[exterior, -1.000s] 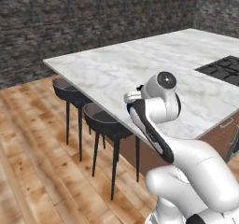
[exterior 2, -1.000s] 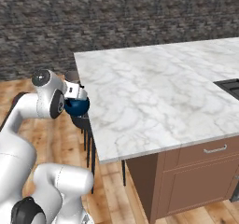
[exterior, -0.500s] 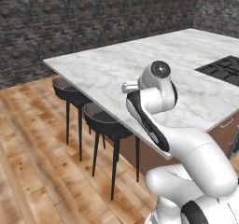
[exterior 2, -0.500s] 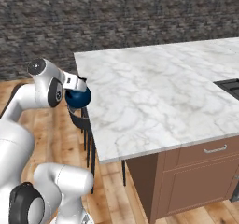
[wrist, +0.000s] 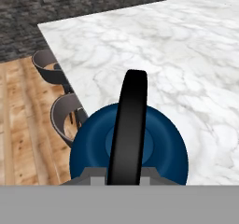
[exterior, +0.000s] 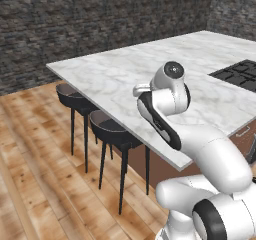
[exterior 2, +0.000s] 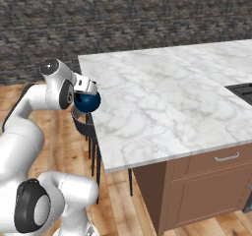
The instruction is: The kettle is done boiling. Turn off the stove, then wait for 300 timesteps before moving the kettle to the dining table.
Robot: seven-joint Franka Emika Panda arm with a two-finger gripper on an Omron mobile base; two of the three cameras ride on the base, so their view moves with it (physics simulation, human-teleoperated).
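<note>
Gripper (exterior 2: 87,89) clamped on black arched handle of kettle (exterior 2: 87,102). Kettle aloft, hanging at near corner edge of white marble tabletop (exterior 2: 162,97), above bar stools (wrist: 63,111). Stove (exterior: 239,74) grates visible far along tabletop, well apart from kettle.

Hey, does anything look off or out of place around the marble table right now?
Nothing spilled or damaged. The kettle hangs upright from the hand at the marble table edge, partly over the bar stools, not yet set down.
</note>
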